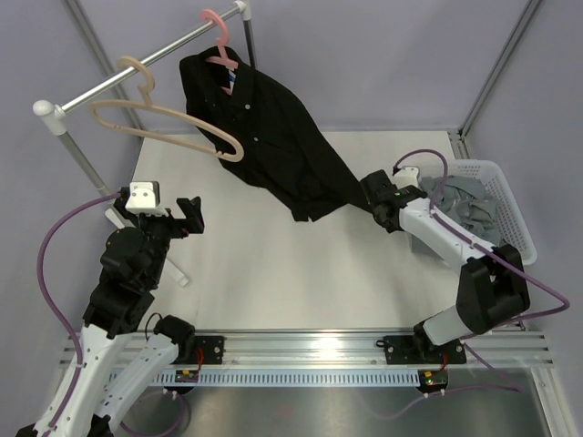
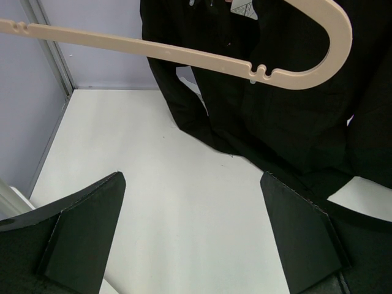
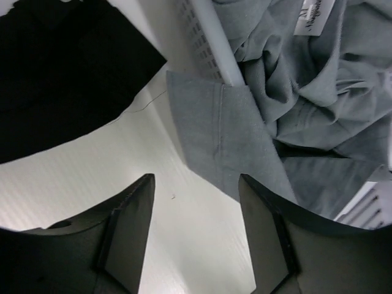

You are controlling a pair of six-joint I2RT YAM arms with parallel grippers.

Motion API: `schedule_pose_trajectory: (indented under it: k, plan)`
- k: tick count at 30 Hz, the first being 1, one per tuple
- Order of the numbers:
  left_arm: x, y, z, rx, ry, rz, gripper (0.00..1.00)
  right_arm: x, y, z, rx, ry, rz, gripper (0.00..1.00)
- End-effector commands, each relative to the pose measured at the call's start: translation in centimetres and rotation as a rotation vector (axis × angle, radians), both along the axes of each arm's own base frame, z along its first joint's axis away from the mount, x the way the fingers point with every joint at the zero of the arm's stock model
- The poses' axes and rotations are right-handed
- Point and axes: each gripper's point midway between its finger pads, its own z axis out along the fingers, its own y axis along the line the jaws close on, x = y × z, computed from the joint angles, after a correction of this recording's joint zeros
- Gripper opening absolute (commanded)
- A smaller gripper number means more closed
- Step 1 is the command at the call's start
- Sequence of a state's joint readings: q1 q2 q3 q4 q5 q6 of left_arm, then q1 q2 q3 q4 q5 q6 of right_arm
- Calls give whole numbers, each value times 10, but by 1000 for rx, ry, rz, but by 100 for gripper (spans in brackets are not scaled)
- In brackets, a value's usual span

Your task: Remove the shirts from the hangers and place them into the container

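- Far left, left claw (image 1: 189,217): gapes wide, grips nothing, hovers over the bare surface (image 1: 273,273) facing the hanging cloth, probably ready to help.
- Beige hanger (image 2: 184,54): hangs bare on the rail (image 1: 173,43), so seemingly done with.
- Black shirt (image 1: 273,137): hangs from the pink hanger (image 1: 219,36), not yet off, hem slanting rightward.
- Right claw (image 3: 195,190): stands apart, clamps nothing, sits between black hem and container (image 3: 211,33).
- Far right, grey shirt (image 3: 306,79): lies crumpled inside the container, one cuff draped over the rim, likely wanting a tuck.

The shirt (image 1: 273,137) is matt black cloth, the hanger (image 2: 153,48) smooth beige plastic (faintly glossy).
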State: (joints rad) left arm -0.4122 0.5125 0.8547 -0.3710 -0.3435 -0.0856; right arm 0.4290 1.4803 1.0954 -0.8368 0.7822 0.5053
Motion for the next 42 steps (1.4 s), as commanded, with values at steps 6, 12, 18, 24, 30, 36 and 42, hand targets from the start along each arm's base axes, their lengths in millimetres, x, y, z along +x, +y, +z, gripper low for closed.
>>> schedule_pose_trajectory:
  k: [6,12,18,24,30,36,42]
  plan:
    - [1,-1,8,-10,-41,-3,99,14,-20,21,-235,-7,-61,69]
    - [1,-1,8,-11,-42,-8,99,22,-21,8,-319,26,-90,70]
    - [1,-1,8,-10,-41,-8,99,30,-23,-4,-411,39,-121,80]
    - [1,-1,8,-10,-41,-8,99,36,-28,-10,-558,64,-157,88]
    - [1,-1,8,-9,-41,-7,99,35,-35,0,-677,33,-221,97]
    - [1,-1,8,-9,-42,-3,99,38,-35,-14,-740,95,-196,99]
    - [1,-1,8,-9,-41,-4,99,39,-46,-22,-765,125,-207,100]
